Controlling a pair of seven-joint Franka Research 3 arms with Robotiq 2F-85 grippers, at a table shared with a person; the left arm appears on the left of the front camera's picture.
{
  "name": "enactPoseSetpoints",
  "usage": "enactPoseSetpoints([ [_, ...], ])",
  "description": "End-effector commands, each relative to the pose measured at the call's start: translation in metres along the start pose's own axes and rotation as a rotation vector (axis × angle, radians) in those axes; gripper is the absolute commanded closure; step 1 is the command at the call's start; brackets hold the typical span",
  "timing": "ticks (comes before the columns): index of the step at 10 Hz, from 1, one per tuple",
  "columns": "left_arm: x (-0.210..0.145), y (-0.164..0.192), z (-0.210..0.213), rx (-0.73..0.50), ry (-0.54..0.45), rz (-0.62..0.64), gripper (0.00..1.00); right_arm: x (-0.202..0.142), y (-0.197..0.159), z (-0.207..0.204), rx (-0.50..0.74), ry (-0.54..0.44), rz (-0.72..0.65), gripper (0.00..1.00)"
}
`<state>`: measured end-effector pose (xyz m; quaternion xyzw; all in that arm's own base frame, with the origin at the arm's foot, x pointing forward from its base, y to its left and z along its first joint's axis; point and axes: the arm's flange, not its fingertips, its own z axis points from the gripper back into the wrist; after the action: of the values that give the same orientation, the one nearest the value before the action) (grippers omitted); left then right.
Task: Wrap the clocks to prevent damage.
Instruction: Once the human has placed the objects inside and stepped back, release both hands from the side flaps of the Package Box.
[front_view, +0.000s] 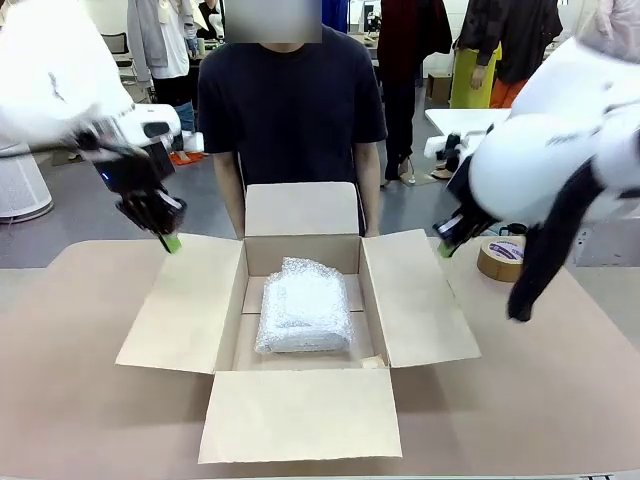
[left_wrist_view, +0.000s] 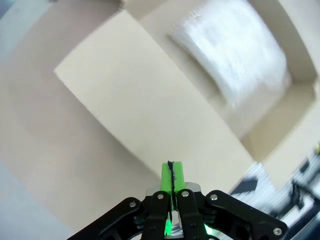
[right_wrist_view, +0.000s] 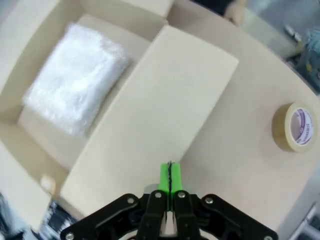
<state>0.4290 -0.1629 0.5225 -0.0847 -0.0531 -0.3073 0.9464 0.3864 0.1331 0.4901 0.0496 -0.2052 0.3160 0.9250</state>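
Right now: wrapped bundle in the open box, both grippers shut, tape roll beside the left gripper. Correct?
No. The tape roll lies beside the right gripper, not the left gripper; the right wrist view shows it. The rest stands.

Matt cardboard box (front_view: 190, 300), glossy bubble-wrap bundle (front_view: 303, 305)
The surface (front_view: 80, 400) is dull, smooth brown board; the tape roll (front_view: 501, 258) at the box's two o'clock looks like smooth tan paper with a printed core.

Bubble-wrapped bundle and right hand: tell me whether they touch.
Apart. The right wrist view shows the right hand at the outer edge of the flap, which lies between it and the bubble-wrapped bundle.
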Motion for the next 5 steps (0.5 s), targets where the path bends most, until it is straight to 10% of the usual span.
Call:
enactPoseSetpoints([
  [1,-0.012,0.016,0.021,-0.036,0.127,-0.277,1.0,-0.017,-0.024,0.025,0.049,0.066,0.214,0.99],
  [5,-0.046,0.007,0.05,0.149,0.161,-0.662,1.0,-0.039,-0.04,0.053,0.031,0.112,0.362,0.99],
])
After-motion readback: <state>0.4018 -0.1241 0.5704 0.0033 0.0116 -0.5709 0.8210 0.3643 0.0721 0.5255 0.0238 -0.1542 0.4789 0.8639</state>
